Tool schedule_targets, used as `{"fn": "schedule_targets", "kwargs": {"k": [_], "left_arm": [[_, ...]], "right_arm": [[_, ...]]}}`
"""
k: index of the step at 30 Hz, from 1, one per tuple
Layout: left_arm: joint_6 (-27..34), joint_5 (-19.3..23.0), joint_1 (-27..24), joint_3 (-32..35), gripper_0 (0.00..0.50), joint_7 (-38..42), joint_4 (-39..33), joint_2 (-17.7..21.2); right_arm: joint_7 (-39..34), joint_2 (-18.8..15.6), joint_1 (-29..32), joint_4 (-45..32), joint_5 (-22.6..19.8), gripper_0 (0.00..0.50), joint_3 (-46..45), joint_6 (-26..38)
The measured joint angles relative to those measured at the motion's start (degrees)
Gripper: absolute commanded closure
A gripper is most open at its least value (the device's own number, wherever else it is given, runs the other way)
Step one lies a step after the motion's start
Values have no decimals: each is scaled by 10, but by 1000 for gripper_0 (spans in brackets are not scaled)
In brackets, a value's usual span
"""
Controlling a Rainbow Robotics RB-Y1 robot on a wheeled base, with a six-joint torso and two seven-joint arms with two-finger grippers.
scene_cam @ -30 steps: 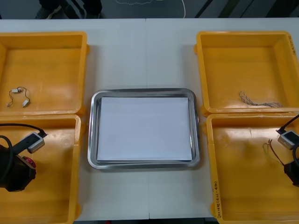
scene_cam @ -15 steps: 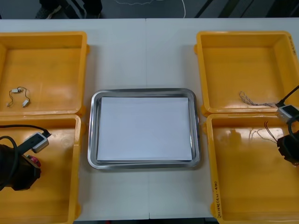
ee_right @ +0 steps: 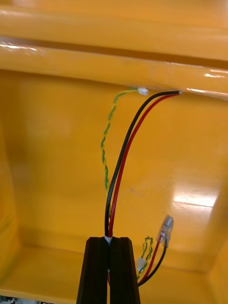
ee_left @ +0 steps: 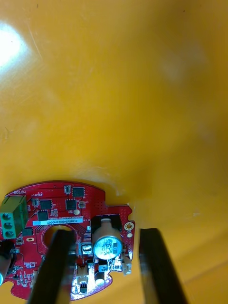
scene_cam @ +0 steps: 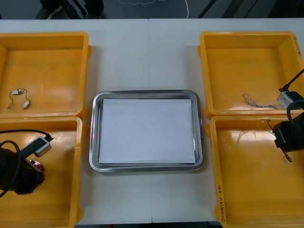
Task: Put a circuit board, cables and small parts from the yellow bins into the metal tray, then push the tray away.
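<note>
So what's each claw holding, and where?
Right claw: black and red cable, pinched near its middle. Left claw: nothing, open over the circuit board.

Workshop: yellow bins [scene_cam: 47,61], metal tray [scene_cam: 94,133], circuit board [ee_left: 52,213]

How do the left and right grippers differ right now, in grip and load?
The left gripper is open; the right gripper is shut on the black and red cable. The left gripper's fingers straddle the edge of the red circuit board, which lies flat on the bin floor; the right gripper's cable runs toward the bin wall. Shared: both work in near bins, the near left yellow bin and the near right yellow bin.
</note>
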Motion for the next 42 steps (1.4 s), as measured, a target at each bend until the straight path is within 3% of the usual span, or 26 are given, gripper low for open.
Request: {"fn": "schedule_targets", "kwargs": {"k": [4, 10, 20, 28, 42], "left_arm": [[0, 0, 0, 0, 0, 0, 0, 0], [0, 0, 0, 4, 0, 0, -2, 0], [38, 5, 0, 46, 0, 0, -51, 0], [94, 17, -8, 86, 0, 0, -90, 0], [102, 22, -54, 91, 0, 0, -83, 0]], "right_arm": [[-12, 0, -13, -12, -10, 500, 0, 1], [-113, 0, -22, -34, -21, 500, 8, 1], [-185, 0, -43, -49, -43, 500, 32, 2], [-209, 0, -71, -58, -58, 500, 55, 2], [-270, 1, -127, -60, -66, 500, 126, 2]]}}
